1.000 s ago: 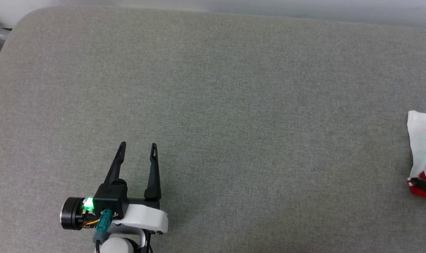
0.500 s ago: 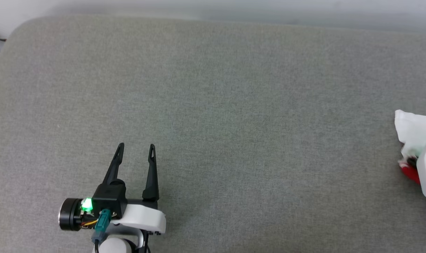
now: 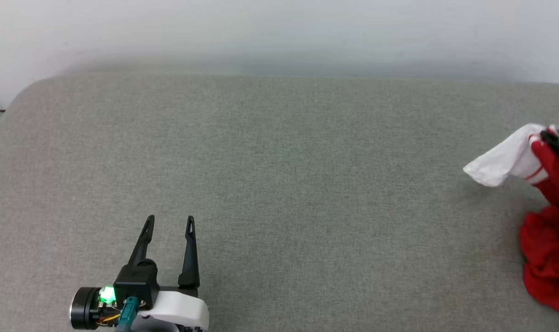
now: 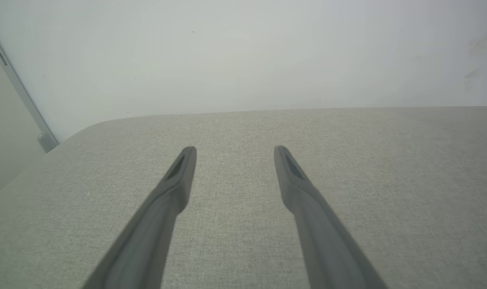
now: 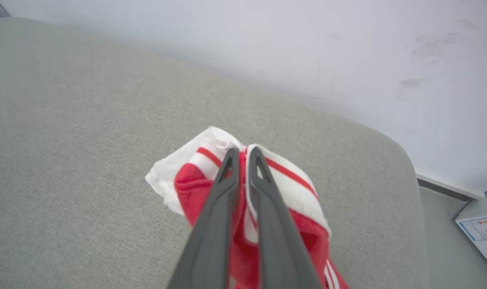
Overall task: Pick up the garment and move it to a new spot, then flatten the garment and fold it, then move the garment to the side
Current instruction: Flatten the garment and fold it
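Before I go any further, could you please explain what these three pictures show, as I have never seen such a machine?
This is a wheeled robot with two arms. The head view comes from a camera on its head, looking down at a grey fabric-covered surface that stands against a pale wall. The two wrist views come from cameras on its wrists, each looking along that arm's own two dark fingers. The left gripper is open and holds nothing; plain grey fabric lies beneath it. The right gripper is shut on a red garment, pinching it at its white, red-striped trim. The cloth hangs bunched from the gripper at the right side of the surface.
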Motion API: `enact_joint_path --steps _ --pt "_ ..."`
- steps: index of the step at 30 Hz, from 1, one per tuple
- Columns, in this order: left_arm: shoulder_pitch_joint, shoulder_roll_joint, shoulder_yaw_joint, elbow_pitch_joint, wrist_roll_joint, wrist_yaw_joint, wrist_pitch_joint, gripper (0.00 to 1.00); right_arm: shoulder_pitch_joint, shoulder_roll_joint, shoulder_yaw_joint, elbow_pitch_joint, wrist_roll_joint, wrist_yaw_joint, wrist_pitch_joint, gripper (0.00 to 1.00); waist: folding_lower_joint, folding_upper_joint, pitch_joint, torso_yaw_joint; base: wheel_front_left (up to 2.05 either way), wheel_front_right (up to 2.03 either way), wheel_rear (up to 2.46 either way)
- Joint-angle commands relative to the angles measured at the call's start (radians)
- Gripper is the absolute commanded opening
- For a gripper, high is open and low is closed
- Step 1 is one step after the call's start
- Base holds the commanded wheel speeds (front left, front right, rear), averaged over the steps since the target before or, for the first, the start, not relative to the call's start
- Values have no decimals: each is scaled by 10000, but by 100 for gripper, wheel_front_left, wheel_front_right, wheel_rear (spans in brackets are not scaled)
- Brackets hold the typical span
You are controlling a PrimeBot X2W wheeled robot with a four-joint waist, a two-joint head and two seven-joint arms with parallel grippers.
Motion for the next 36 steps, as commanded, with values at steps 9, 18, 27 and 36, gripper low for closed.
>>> enact_joint_path --steps 9,18,27,36 --pt "160 14 84 -61 68 -92 -26 100 752 633 -2334 -2244 -661 -11 -278 0 0 0 -145 -19 0 0 0" --pt "-14 0 -5 -67 16 -63 -26 100 732 1539 -2331 -3291 -1307 -9 104 0 0 0 73 270 0 0 0" --pt "-329 -13 -198 7 -92 -42 -26 100 -710 2273 235 -2460 -1466 -9 -43 0 0 0 470 817 0 0 0" --pt "-532 -21 -468 27 -351 145 -26 100 -2282 3537 3333 -343 -1532 -9 -862 0 0 0 882 1500 0 0 0"
